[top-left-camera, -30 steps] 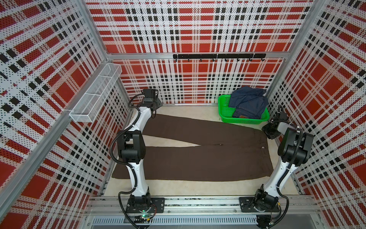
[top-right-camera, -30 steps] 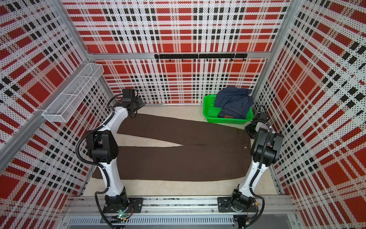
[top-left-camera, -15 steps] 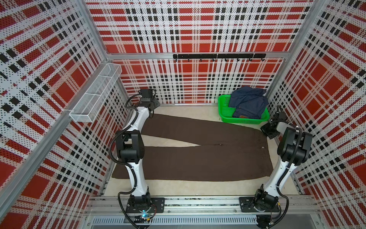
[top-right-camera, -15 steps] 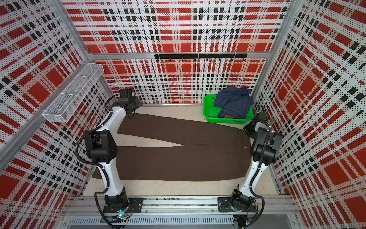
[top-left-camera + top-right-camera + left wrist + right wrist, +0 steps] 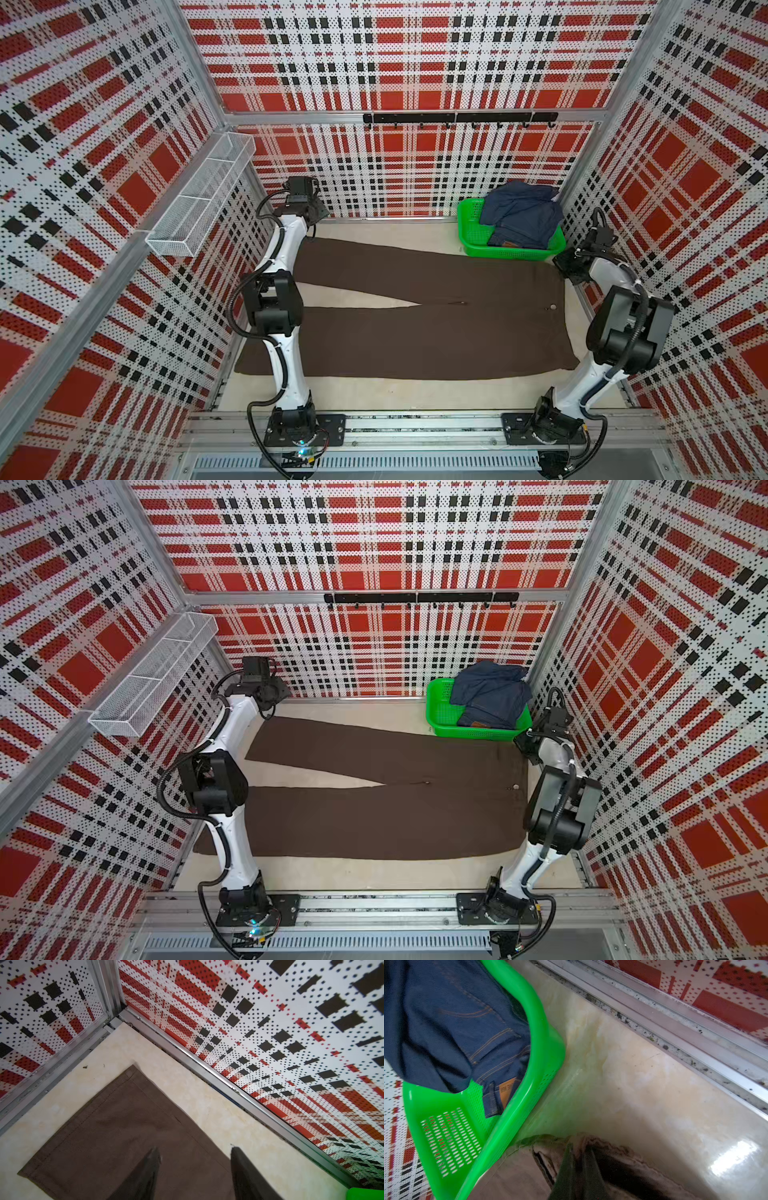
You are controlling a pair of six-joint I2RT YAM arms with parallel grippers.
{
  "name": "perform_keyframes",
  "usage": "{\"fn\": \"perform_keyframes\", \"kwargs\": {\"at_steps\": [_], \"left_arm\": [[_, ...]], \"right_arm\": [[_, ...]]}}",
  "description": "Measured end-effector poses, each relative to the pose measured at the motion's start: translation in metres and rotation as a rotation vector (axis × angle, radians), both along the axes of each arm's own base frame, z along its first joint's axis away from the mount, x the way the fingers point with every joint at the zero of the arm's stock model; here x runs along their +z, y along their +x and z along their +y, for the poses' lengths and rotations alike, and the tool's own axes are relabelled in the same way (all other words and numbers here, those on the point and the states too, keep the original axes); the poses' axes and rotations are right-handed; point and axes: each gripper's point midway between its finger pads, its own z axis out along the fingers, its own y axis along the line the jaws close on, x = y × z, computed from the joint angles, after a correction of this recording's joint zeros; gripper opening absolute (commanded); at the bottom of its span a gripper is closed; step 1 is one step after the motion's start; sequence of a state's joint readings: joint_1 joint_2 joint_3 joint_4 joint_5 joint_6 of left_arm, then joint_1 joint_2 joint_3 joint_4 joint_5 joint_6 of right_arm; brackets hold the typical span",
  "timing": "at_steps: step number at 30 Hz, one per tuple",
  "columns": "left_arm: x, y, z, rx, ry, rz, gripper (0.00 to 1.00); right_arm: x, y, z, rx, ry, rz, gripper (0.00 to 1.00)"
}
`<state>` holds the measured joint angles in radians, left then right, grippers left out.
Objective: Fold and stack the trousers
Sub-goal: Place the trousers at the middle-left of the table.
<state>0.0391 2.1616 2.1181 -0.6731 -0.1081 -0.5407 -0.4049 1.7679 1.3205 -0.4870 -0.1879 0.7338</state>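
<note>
- Far left corner: left hand [image 5: 195,1169] with fingers apart, straddling the outer edge of the far leg close to its hem. Probably poised to pinch that edge, not yet closed on it.
- Across the middle: trousers [image 5: 415,332] spread flat on the counter [image 5: 374,392], hems to the left, waist to the right, legs splayed in a narrow V. Laid open, by the look of it, so that one leg can be carried over the other.
- Back right: jeans [image 5: 519,212] heaped in the basket [image 5: 511,254], just beside the waist and clear of the fold.
- Far right: right hand [image 5: 577,1167] pinched together on the far waist corner, cloth bunched around the tips. Seemingly a grip to pair with the left one, for lifting both ends at once.
</note>
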Motion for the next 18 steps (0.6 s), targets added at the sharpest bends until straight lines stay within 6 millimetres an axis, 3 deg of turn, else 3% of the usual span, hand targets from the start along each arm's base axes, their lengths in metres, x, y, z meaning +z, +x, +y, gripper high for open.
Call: {"fn": "perform_keyframes", "kwargs": {"at_steps": [3, 8, 18], "left_arm": [[-0.013, 0.008, 0.000, -0.006, 0.001, 0.043, 0.60], [-0.051, 0.017, 0.004, -0.008, -0.006, 0.139, 0.60], [-0.112, 0.020, 0.040, 0.072, -0.006, 0.242, 0.55]], "right_arm": [[0.001, -0.014, 0.009, 0.015, 0.005, -0.007, 0.00], [-0.001, -0.034, 0.022, 0.043, 0.018, -0.003, 0.00], [0.013, -0.040, 0.044, 0.120, 0.006, -0.039, 0.00]]}}
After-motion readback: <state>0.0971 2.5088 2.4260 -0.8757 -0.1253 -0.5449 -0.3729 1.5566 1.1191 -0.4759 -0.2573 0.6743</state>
